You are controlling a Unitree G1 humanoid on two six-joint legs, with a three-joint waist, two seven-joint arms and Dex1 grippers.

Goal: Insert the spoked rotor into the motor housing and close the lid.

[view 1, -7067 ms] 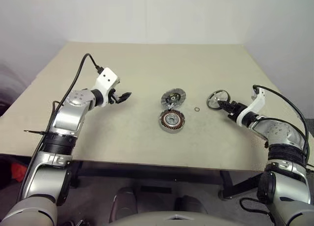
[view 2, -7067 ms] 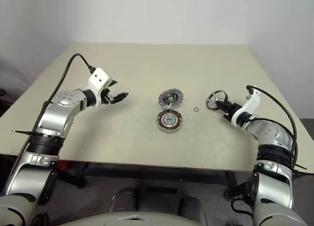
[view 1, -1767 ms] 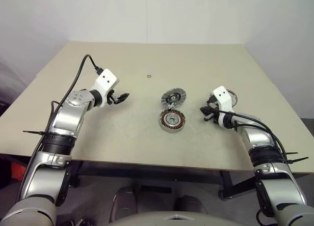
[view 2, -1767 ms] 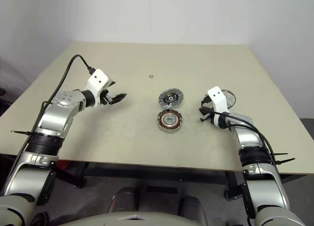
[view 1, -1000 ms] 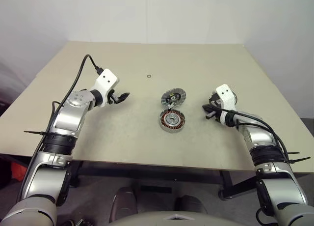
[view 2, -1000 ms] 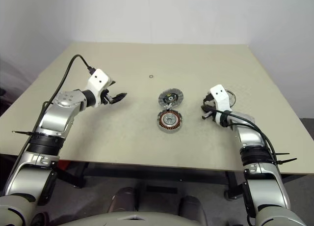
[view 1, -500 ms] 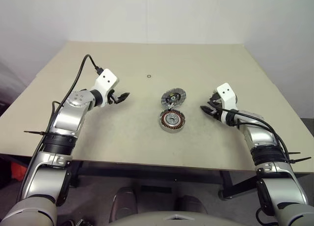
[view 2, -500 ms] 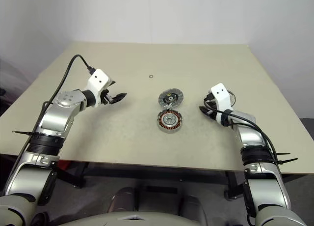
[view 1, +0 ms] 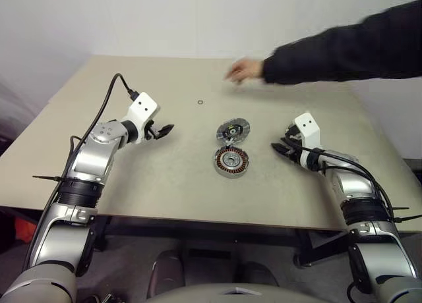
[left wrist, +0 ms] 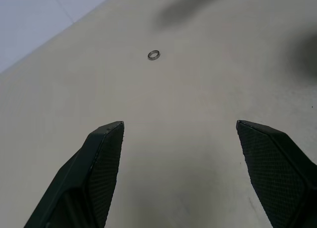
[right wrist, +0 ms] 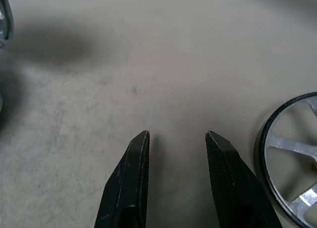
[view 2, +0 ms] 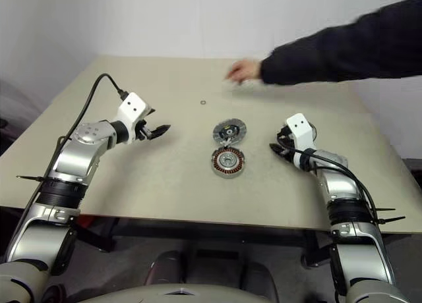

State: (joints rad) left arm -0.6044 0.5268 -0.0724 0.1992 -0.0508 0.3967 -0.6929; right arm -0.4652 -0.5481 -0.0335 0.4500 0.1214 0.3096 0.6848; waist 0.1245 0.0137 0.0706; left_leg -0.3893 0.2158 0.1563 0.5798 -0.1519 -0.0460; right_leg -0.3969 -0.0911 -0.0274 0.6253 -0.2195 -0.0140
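Observation:
The motor housing [view 1: 231,161], a short ring of copper windings around a silver hub, lies at the table's middle. Just behind it lies the lid [view 1: 233,130], a round silver and black disc. The spoked rotor [right wrist: 292,158], dark-rimmed with silver spokes, rests flat on the table close beside my right gripper's fingers, outside them. My right gripper [view 1: 277,147] stands open and empty to the right of the housing, pointing toward it. To the left of the housing my left gripper [view 1: 165,128] hovers wide open with nothing in it.
A small metal ring [view 1: 200,102] lies on the table behind the left gripper, also seen as the ring [left wrist: 154,55]. A person's dark-sleeved arm [view 1: 343,49] reaches in from the right over the table's far part, its hand [view 1: 244,70] behind the lid.
My right gripper has gone from shut to open. A person's arm has come in over the far side of the table. The left arm has kept still.

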